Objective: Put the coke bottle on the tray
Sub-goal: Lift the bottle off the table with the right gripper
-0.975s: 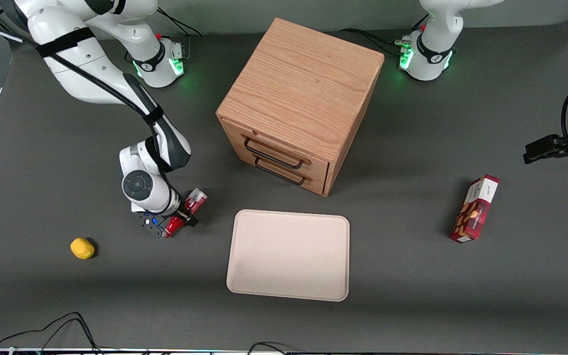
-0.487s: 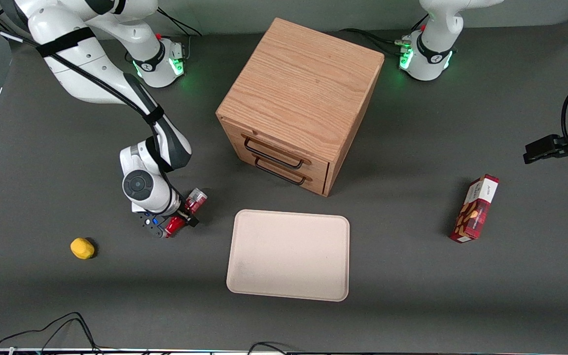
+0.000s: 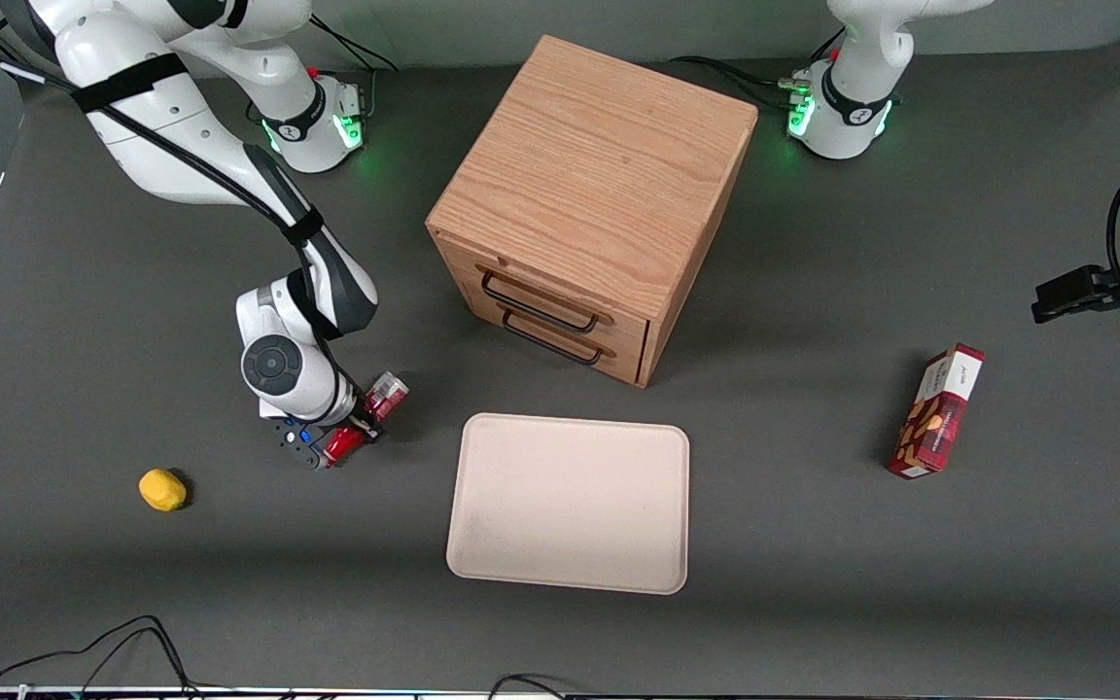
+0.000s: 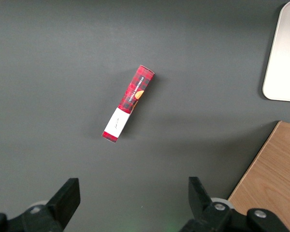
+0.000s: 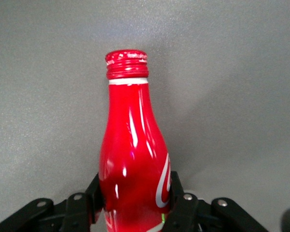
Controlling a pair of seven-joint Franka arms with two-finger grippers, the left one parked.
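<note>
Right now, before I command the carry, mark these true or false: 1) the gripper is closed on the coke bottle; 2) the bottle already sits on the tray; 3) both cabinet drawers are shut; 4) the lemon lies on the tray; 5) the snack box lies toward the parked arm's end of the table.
1) True. The gripper has both fingers against the coke bottle.
2) False. The bottle lies beside the tray, on the table, apart from the tray.
3) True. Both drawers of the cabinet are shut.
4) False. The lemon lies on the table toward the working arm's end.
5) True. The snack box lies there.
</note>
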